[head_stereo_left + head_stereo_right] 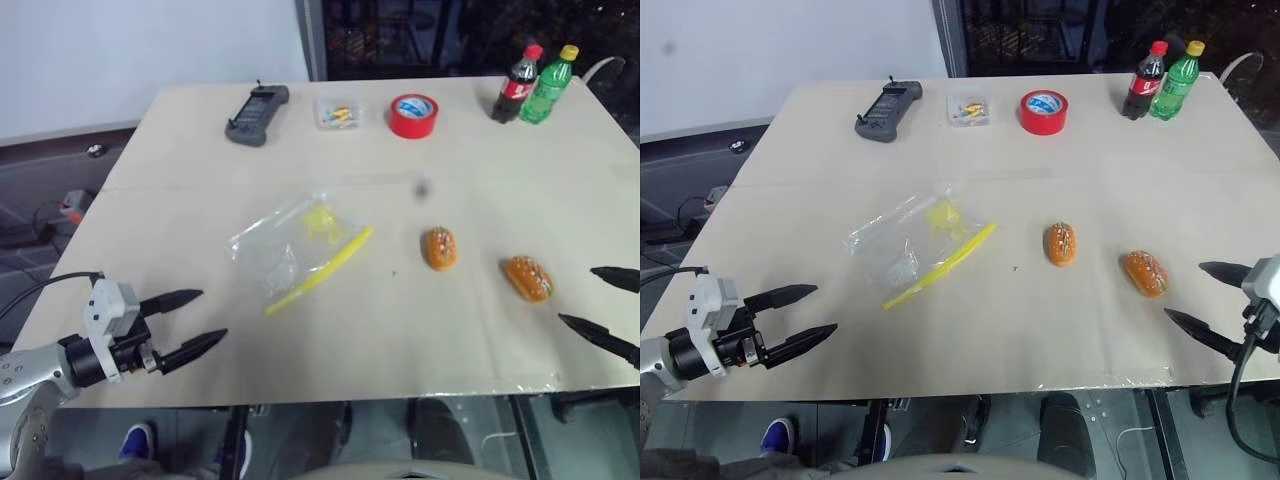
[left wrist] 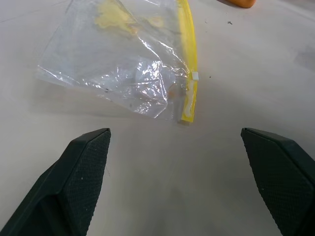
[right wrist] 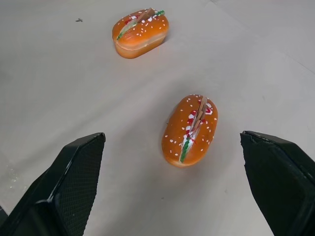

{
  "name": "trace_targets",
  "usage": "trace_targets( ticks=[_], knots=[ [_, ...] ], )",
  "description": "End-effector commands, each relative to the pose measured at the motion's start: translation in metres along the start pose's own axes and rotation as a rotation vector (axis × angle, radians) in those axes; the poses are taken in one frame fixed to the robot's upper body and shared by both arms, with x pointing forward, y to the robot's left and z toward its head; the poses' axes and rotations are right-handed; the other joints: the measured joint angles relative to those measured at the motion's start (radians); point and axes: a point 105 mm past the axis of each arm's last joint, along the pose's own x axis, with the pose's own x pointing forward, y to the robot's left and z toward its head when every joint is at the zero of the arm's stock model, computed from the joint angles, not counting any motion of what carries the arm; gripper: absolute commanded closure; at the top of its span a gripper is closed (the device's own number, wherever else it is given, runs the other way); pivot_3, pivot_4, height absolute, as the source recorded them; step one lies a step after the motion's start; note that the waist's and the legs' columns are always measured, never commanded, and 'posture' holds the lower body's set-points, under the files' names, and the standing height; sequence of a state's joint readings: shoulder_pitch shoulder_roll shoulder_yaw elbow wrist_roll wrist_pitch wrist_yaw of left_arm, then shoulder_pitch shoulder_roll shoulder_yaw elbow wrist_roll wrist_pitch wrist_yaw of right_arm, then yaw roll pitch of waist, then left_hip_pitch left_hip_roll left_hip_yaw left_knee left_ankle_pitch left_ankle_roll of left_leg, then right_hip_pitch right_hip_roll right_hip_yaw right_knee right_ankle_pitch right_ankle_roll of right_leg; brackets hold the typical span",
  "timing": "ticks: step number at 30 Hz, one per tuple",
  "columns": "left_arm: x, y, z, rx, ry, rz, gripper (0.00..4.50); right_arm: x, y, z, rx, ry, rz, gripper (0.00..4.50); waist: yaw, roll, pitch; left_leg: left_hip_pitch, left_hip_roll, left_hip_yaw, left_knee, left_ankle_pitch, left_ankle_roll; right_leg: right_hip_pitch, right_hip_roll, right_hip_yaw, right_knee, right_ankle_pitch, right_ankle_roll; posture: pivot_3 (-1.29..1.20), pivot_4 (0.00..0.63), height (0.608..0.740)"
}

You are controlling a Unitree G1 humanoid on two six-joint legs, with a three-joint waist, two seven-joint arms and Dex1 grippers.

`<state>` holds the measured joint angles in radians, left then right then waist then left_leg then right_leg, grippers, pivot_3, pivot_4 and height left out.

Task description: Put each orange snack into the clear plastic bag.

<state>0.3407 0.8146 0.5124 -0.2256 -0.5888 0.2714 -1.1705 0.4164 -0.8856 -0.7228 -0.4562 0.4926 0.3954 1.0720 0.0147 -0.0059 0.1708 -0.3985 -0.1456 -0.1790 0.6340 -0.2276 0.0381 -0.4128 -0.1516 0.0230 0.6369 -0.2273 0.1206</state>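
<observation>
Two orange snacks, one (image 1: 440, 248) nearer the middle and one (image 1: 527, 278) to its right, lie apart on the pale counter (image 1: 200, 200), both outside the crinkly clear plastic bag (image 1: 290, 248) flat to their left. Beyond stand a red tape roll (image 1: 413, 115), two bottles (image 1: 535, 85), a small clear box (image 1: 336, 112) and a dark handset (image 1: 257, 114). The left end effector (image 1: 190, 325) gapes wide before the bag; the right end effector (image 1: 1205, 297), equally wide, sits just beside the right-hand snack.

Beige table (image 1: 200, 150), clear plastic bag (image 1: 285, 248), orange snacks (image 1: 440, 248), tape roll (image 1: 414, 115)
</observation>
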Motion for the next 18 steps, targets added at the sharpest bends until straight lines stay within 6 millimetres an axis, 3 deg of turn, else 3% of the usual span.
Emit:
trace_targets(
  ticks=[1, 18],
  knots=[
    [-0.006, 0.0, 0.011, 0.055, -0.011, 0.016, 0.0, -0.003, -0.004, 0.011, -0.029, -0.013, 0.004, 0.01, -0.001, 0.0, 0.0, 0.0, 0.0, 0.0, 0.0, 0.0, 0.0, 0.0, 0.0, 0.0, 0.0, 0.0, 0.0, 0.0, 0.15, 0.74],
    [0.006, -0.008, 0.016, 0.026, -0.038, 0.041, 0.0, 0.013, -0.001, 0.019, -0.006, -0.069, 0.042, 0.01, 0.0, -0.001, 0.0, 0.001, 0.001, 0.003, 0.0, 0.0, 0.0, 0.0, 0.001, 0.002, 0.0, 0.0, 0.0, 0.0, 0.15, 0.74]
  ],
)
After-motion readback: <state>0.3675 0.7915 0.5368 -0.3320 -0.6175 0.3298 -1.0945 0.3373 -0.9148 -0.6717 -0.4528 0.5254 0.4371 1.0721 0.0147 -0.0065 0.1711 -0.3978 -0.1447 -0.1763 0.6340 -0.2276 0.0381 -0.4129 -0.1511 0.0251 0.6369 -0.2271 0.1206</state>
